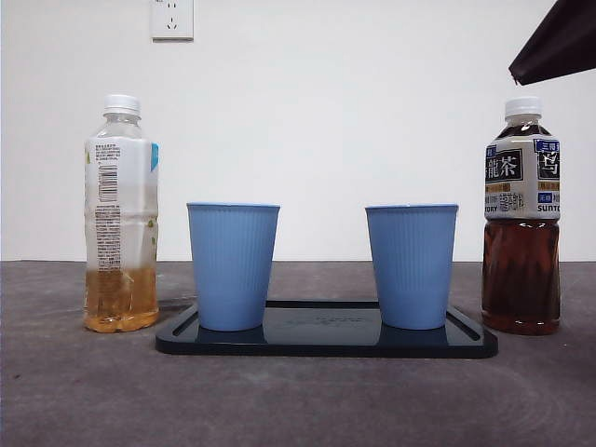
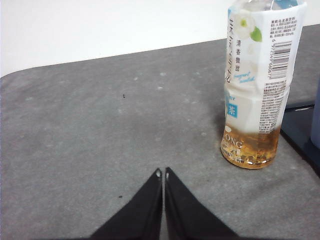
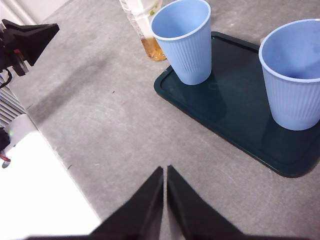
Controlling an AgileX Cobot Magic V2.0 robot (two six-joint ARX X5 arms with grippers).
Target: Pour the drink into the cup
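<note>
Left to right across the desk (image 1: 74, 391): a pale tea bottle (image 1: 121, 214) with only a little amber drink at the bottom, then a dark tray (image 1: 326, 343) carrying two blue cups — the left cup (image 1: 233, 265) and the right cup (image 1: 412, 265) — and a dark tea bottle (image 1: 521, 219), nearly full, at the far right. Both bottles stand upright with white caps on, long axis straight up, just off the tray ends.

The left gripper (image 2: 163, 172) has its jaws pressed together, holding nothing. The pale bottle (image 2: 261, 85) sits ahead of it and off to one side, so I'd say that arm is the nearer one for that bottle.

The right gripper (image 3: 164, 169) is also closed and empty, hovering high over the desk in front of the tray (image 3: 235, 125) — my guess is the dark bottle is its job, though its own wrist view doesn't show it.
</note>
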